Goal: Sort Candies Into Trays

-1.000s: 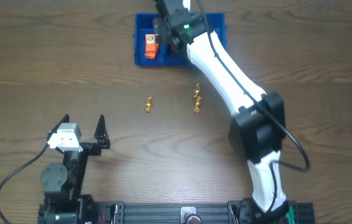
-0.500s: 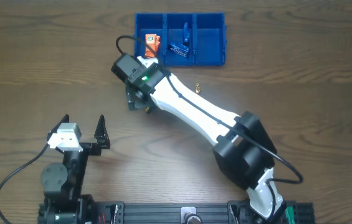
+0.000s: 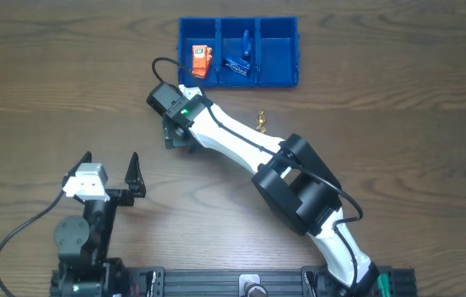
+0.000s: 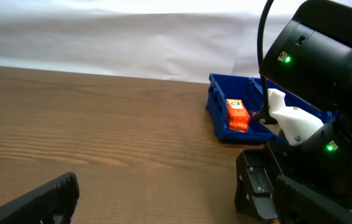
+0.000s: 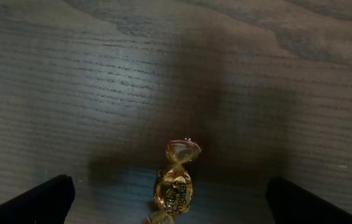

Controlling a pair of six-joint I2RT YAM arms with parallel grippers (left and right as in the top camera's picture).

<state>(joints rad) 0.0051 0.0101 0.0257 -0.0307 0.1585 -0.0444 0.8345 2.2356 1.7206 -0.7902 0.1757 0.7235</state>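
My right gripper [image 5: 169, 198], spread wide, straddles a gold candy [image 5: 174, 185] (on the worktop [image 5: 101, 74]); I should centre it before closing.

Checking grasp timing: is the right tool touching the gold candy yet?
Apart. Right wrist view: the gold candy lies between the open right tool's fingers, clear gaps on both sides.

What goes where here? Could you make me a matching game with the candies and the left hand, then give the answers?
Things:
1. orange candy
2. blue candy
3. gold candy in the right wrist view
4. left hand

Places or states:
A. on the table, between the open fingers of the right hand
B. middle compartment of the tray
C. open, away from every candy
D. left compartment of the tray

Pairs: 1-D, 2-B, 3-A, 4-C
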